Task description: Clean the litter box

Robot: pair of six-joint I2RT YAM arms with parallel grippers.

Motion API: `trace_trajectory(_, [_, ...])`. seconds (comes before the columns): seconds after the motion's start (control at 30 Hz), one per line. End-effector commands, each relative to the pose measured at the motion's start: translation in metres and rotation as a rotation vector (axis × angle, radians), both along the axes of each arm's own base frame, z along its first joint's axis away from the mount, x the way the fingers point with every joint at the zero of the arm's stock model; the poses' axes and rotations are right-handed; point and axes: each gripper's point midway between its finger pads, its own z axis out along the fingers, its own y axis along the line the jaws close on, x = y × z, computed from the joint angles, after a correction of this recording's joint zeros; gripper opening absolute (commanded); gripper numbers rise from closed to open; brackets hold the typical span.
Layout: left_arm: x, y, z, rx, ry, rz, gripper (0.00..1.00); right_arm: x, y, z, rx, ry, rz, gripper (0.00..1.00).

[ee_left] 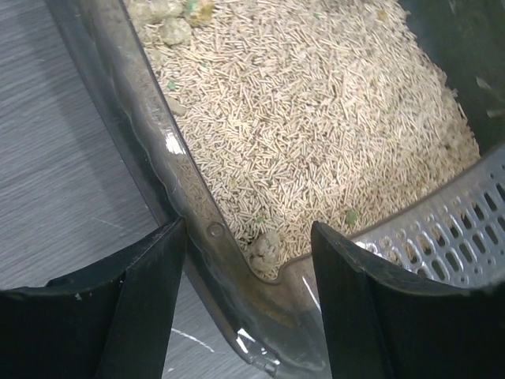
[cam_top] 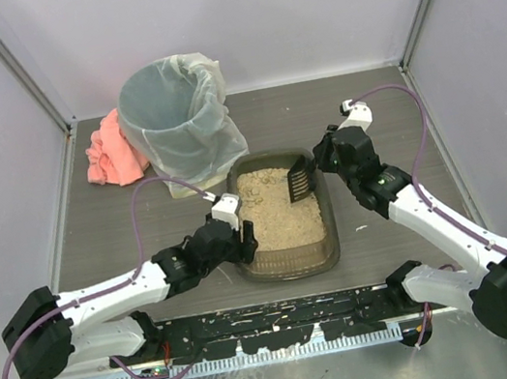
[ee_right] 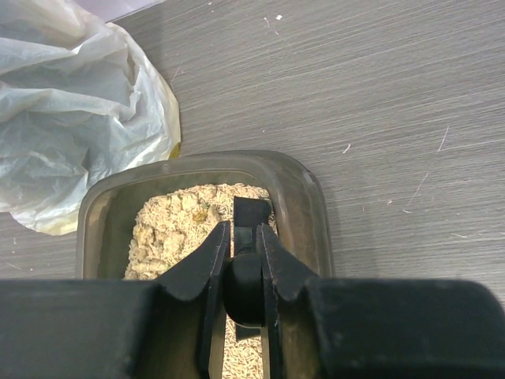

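At the far left a pink cloth (cam_top: 110, 154) lies on the tabletop (cam_top: 386, 107), touching the bin (cam_top: 174, 115), whose clear liner hangs over its rim. The bin stands just behind the litter box's back left corner.

Next comes the left gripper (cam_top: 241, 241). Its jaws are apart and straddle the left wall of the litter box (cam_top: 290, 259) near the front corner, one finger (ee_left: 146, 292) outside on the tabletop side and the other inside over the litter. No firm clamp shows yet. If the jaws bite only the rounded lip, I think the box could slip free or tip when the scoop pushes against the litter.

The litter box sits in the middle of the tabletop, between the two arms, with pale pellets inside. A clump (ee_left: 264, 249) lies just beside the inner finger, and more sit along the wall further back. Reaching that near clump risks knocking the scoop into the finger.

The black slotted scoop (cam_top: 301, 179) hangs over the box's back right part, blade down toward the litter. The right gripper (ee_right: 245, 230) is clamped tight on its handle. The handle looks round, so a hard dig might twist it in the grip. The carry to the bin passes over the box's rim and bare tabletop, where a tilted scoop would shed pellets, and the loose liner could snag the blade.
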Motion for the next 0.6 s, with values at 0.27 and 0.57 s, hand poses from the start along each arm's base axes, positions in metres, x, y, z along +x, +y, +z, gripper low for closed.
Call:
trace_trajectory(0.27, [-0.017,-0.04,0.023,-0.114,-0.014,-0.069,0.64,0.026,0.005,0.023,-0.04,-0.065,-0.014,0.01])
trace_trajectory(0.57, [-0.006,-0.018,0.021,-0.042,-0.049,0.023,0.68,0.046,0.021,-0.004,-0.069,-0.01,0.023,0.01])
